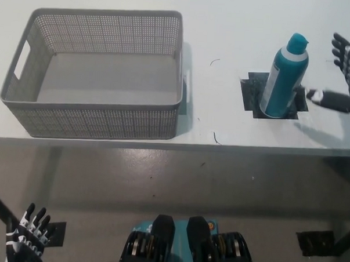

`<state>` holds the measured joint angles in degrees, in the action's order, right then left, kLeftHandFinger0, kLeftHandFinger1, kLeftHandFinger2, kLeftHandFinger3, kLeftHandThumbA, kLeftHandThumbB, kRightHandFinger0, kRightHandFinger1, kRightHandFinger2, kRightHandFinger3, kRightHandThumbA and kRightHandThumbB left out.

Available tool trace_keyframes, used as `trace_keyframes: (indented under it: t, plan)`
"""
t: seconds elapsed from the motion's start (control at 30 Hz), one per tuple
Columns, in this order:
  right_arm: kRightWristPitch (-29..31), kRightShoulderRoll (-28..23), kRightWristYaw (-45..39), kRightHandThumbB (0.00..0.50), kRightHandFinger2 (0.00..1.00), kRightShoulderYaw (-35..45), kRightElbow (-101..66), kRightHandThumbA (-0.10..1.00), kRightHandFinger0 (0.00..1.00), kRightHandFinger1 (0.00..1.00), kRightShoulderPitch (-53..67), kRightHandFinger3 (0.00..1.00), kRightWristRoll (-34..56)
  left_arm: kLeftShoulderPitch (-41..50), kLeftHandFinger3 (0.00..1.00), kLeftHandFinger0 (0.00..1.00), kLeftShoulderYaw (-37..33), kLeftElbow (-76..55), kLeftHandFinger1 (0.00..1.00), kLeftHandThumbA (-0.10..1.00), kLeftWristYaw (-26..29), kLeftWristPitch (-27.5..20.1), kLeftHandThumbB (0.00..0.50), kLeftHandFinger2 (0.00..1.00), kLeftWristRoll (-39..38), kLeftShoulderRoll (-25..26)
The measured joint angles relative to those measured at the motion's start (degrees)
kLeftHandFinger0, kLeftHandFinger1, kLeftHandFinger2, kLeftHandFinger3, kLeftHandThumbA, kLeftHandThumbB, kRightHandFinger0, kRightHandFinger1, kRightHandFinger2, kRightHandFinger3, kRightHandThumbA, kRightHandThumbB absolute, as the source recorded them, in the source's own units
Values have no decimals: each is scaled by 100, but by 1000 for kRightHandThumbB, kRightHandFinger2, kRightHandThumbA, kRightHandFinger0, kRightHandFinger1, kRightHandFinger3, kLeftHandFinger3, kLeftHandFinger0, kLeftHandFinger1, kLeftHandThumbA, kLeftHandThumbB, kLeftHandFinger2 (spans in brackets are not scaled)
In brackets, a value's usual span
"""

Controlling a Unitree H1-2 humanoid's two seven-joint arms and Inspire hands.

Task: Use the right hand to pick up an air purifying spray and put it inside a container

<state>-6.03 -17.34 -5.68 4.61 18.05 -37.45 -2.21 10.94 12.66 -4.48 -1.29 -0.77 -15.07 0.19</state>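
Presently grey perforated basket (pixel 94 113) on white desk (pixel 226 29) holds nothing. Teal spray can (pixel 286 78) upright on black mat (pixel 250 91), well apart. Right hand (pixel 347 77) beside can, fingers (pixel 340 50) spread, empty. Left hand (pixel 26 232) low, open.

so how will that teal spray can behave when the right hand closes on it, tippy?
Probably tippy: the spray can stands tall on a narrow base. Its smooth round body may slip or roll if knocked over. It looks rigid, so the open right hand beside it can likely squeeze firmly.
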Motion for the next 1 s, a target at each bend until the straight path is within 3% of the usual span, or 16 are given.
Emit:
trace_keyframes:
  t: [0.1,0.13,0.33,0.53,0.57,0.7,0.73,0.77,0.8,0.83,0.87,0.93,1.0]
  plan:
    - [-4,143,74,500,1000,81,318,1000,1000,1000,-248,1000,21,-11,1000,1000,-1,-1,1000,913,1,6,184,1000,-10,6]
    - [5,193,98,500,1000,98,492,1000,1000,1000,-328,1000,23,-16,1000,1000,-2,-5,1000,881,2,14,155,1000,-10,8]
    - [65,387,223,500,1000,103,1275,1000,1000,1000,-478,1000,8,-36,1000,1000,-15,-54,1000,838,1,49,117,1000,-14,9]
    - [142,536,369,500,1000,57,1676,1000,1000,1000,-479,1000,-24,-68,1000,1000,-59,-56,1000,802,-4,73,120,1000,-13,37]
    - [168,559,400,500,1000,44,1725,1000,1000,1000,-478,1000,-29,-81,1000,1000,-68,-62,1000,814,-5,87,92,1000,-13,47]
    - [318,648,457,500,1000,34,1920,1000,1000,1000,-478,1000,-30,-110,1000,1000,-105,-92,1000,800,-15,151,72,1000,-19,95]
    - [340,699,464,500,1000,50,2066,909,1000,1000,-477,1000,-4,-110,1000,1000,-117,-100,1000,798,-21,182,39,1000,-25,122]
    - [346,734,481,499,1000,72,2150,724,1000,1000,-477,1000,9,-106,1000,1000,-127,-119,1000,806,-24,201,21,1000,-26,143]
    - [353,772,546,500,1000,98,2225,715,1000,1000,-476,1000,10,-102,1000,1000,-140,-141,1000,807,-29,210,20,1000,-25,164]
    - [359,822,625,442,1000,138,2268,381,1000,1000,-473,1000,9,-100,1000,1000,-150,-151,1000,794,-39,215,16,1000,-25,185]
    - [375,883,722,337,779,193,2300,-7,796,794,-473,948,11,-100,1000,1000,-161,-155,1000,781,-48,222,1,1000,-25,207]
    - [454,1045,936,347,566,387,2366,-99,675,610,-474,604,33,-102,1000,1000,-175,-157,1000,772,-52,242,0,1000,-25,229]
    - [567,1230,1184,341,506,608,2408,-100,605,531,-470,532,68,-92,1000,1000,-205,-157,1000,786,-57,252,11,1000,-25,227]
